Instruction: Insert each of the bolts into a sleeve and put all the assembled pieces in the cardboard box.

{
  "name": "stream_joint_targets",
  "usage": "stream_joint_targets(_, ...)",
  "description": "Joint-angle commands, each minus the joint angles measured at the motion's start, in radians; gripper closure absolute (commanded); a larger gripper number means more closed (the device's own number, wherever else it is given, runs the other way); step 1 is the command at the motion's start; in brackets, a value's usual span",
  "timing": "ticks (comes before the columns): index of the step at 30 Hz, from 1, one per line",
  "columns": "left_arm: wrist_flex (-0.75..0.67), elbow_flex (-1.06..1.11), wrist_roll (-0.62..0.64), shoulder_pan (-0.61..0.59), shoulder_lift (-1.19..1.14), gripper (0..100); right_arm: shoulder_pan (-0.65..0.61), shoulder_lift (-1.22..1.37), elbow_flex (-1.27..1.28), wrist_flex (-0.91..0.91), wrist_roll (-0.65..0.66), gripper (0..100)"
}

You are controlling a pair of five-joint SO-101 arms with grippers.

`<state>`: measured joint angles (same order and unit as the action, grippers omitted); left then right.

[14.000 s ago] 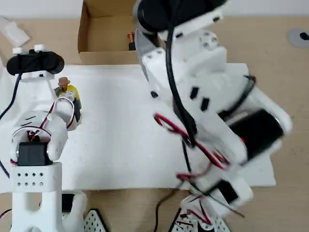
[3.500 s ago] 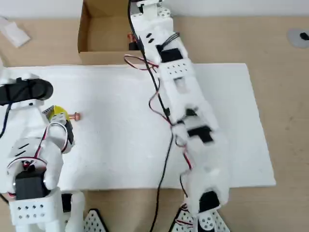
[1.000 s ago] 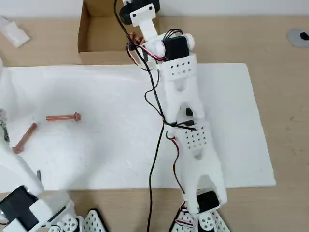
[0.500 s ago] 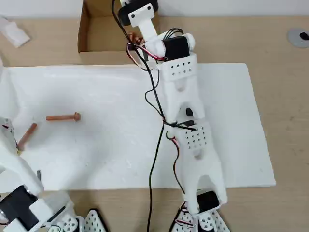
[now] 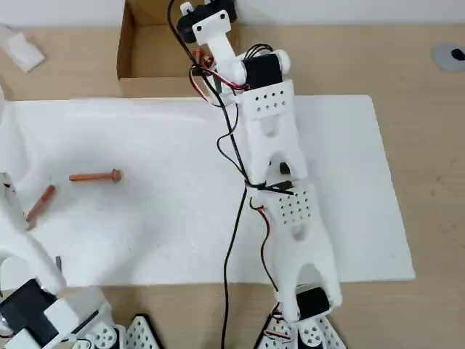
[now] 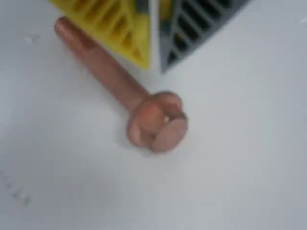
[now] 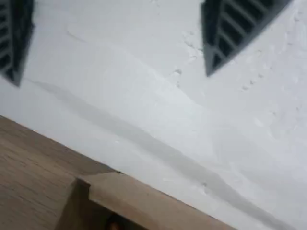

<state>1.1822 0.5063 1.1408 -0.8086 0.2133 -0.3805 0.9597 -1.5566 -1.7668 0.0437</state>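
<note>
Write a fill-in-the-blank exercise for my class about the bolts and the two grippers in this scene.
1. ___ bolts lie loose on the white mat.
2. The right gripper hovers over the mat with its fingers ___.
3. The left gripper has one dark finger and one ___ finger.
Missing words: two; open; yellow.

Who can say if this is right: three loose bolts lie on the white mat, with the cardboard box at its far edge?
Wrong count. The high view shows two loose bolts on the white mat, not three: a level bolt and a slanted bolt. The cardboard box is at its far edge.
</note>
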Motion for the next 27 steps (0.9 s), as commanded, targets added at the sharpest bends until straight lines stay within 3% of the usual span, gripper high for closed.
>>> stream_joint_targets(1, -0.002, -0.005, 0.009, 0.043, 0.004, 84, 0.001, -0.087, 0.002, -0.021, 0.006, 71.3)
stream_joint_targets(6, -0.008, 0.020, 0.011, 0.051, 0.004, 71, 0.001, -0.088, 0.021, -0.021, 0.006, 71.3)
stream_joint_targets(17, -0.014, 0.075, 0.011, 0.044, 0.004, 74, 0.001, -0.088, 0.021, -0.021, 0.006, 71.3)
stream_joint_targets(23, -0.176, 0.167, 0.011, 0.044, 0.004, 74, 0.001, -0.088, 0.021, -0.021, 0.005, 71.3)
stream_joint_targets(27, -0.201, 0.180, 0.011, 0.044, 0.004, 74, 0.001, -0.088, 0.021, -0.021, -0.029, 71.3)
